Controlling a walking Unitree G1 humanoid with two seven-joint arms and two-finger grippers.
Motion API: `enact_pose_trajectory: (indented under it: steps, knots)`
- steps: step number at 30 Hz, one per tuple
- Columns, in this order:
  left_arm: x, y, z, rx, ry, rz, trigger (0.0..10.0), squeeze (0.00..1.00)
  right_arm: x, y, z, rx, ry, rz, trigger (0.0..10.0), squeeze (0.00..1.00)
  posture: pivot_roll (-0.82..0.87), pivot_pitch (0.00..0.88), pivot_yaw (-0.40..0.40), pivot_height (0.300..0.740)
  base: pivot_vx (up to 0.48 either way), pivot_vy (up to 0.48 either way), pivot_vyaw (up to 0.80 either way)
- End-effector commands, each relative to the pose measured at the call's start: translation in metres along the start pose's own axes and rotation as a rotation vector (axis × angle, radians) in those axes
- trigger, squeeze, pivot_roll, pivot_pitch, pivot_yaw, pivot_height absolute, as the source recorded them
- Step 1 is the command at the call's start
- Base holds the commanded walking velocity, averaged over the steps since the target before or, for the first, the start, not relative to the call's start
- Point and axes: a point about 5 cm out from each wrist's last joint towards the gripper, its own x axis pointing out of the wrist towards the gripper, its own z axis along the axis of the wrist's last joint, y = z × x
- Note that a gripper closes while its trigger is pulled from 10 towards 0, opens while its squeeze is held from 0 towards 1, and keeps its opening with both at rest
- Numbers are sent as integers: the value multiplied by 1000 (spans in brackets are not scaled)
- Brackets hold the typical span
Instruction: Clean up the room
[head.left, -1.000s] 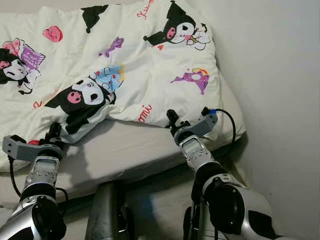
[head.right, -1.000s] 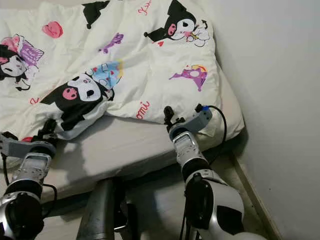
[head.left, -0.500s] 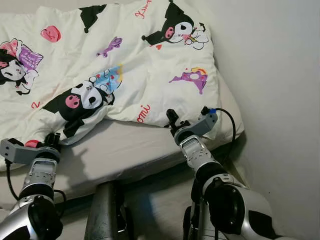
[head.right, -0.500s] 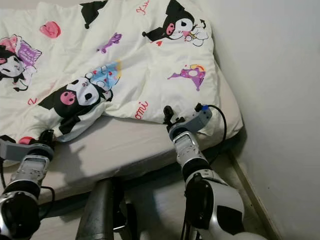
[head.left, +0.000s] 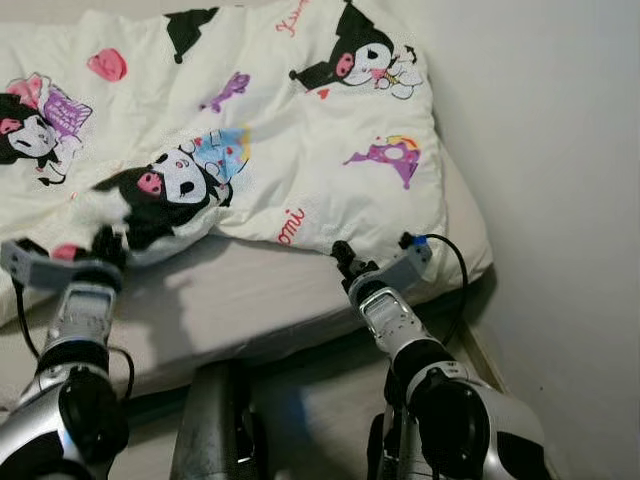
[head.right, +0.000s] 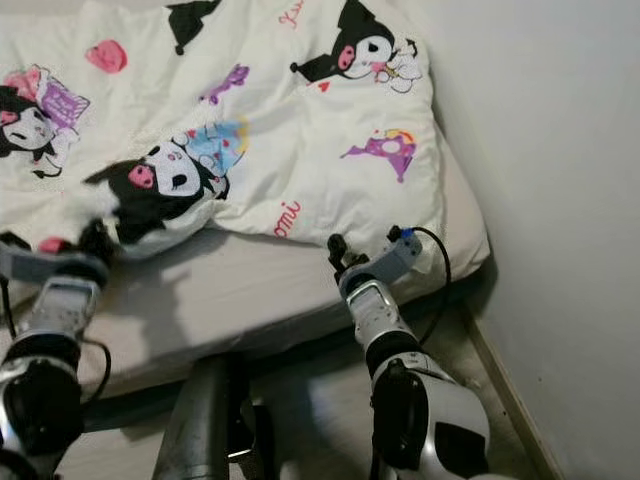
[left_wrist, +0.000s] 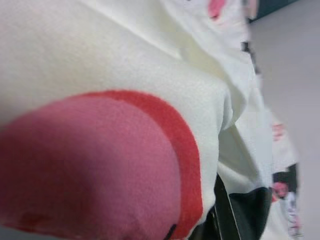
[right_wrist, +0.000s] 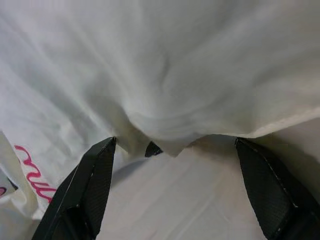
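Note:
A white duvet (head.left: 260, 130) printed with black cartoon figures lies rumpled across the bed. My left gripper (head.left: 104, 246) is at its near left edge, shut on the cloth beside a pink print (left_wrist: 85, 165); one black finger (left_wrist: 222, 212) peeks from under the fabric. My right gripper (head.left: 338, 250) is at the duvet's near edge by the red lettering (head.left: 289, 224). Its two black fingers (right_wrist: 95, 175) stand wide open, with the hem (right_wrist: 175, 135) hanging between them and untouched.
The bare grey mattress (head.left: 260, 300) shows in front of the duvet. A pale wall (head.left: 540, 150) runs close along the bed's right side, with a narrow strip of floor (head.left: 475, 345) beside it. My own grey leg (head.left: 210, 420) stands against the bed's front.
My left gripper rose and pushed forward over the bed, carrying the duvet's left edge and its black print with it. The right gripper sank slightly at the hem.

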Motion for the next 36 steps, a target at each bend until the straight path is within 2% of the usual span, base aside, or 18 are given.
enact_pose_trajectory:
  steps: [1,3,8,11,12,15,17,19,20,21,24,31,32,33,34,35,36]
  knots:
    - [-2,2,-3,-23,10,-11,0,0,-4,-14,-17,55,50,-62,10000,0,124,499,19,573,0,0,0]
    - [-1,-7,0,-30,8,-58,0,0,-3,-10,-13,89,25,-57,10000,0,166,482,24,573,0,0,0]
    - [-9,-6,9,10,27,-105,0,0,0,-1,-4,115,-13,-57,10000,0,197,476,26,573,0,0,0]
    - [-11,-5,11,14,28,-105,0,0,1,1,-1,120,-21,-60,10000,0,197,476,26,573,0,0,0]
    - [-14,-3,15,18,24,-101,0,0,3,7,5,135,-37,-48,10000,0,206,474,29,573,0,0,0]
    - [-17,-1,17,21,21,-97,0,0,4,12,10,143,-49,-34,10000,0,206,474,29,573,0,0,0]
    - [-20,2,20,32,24,-91,0,0,7,29,24,154,-78,21,10000,0,206,475,30,573,0,0,0]
    - [-20,2,20,32,24,-91,0,0,7,29,24,154,-78,21,10000,0,206,475,30,573,0,0,0]
    - [-21,3,21,34,26,-91,0,0,8,37,31,167,-97,49,10000,0,207,475,30,573,0,0,0]
    - [-21,3,21,34,26,-91,0,0,8,37,31,167,-97,49,10000,0,207,475,30,573,0,0,0]
    - [-23,1,21,37,33,-93,0,0,10,50,46,211,-134,96,10000,0,207,474,32,573,0,0,0]
    - [-25,0,18,32,45,-88,0,0,10,62,59,235,-165,153,10000,0,192,478,33,573,0,0,0]
    - [-26,1,18,31,47,-85,0,0,10,62,59,238,-167,156,8588,0,192,478,33,573,0,0,0]
    - [-26,2,17,31,49,-80,0,0,10,60,59,242,-169,156,6549,0,188,480,33,573,0,0,0]
    - [-26,2,17,31,49,-80,0,0,10,60,59,242,-169,156,6549,0,188,480,33,573,0,0,0]
    - [-27,4,17,35,52,-69,0,0,10,58,59,253,-170,153,0,0,187,481,33,573,0,0,0]
    - [-27,4,17,35,52,-69,0,0,10,58,59,253,-170,153,0,0,187,481,33,573,0,0,0]
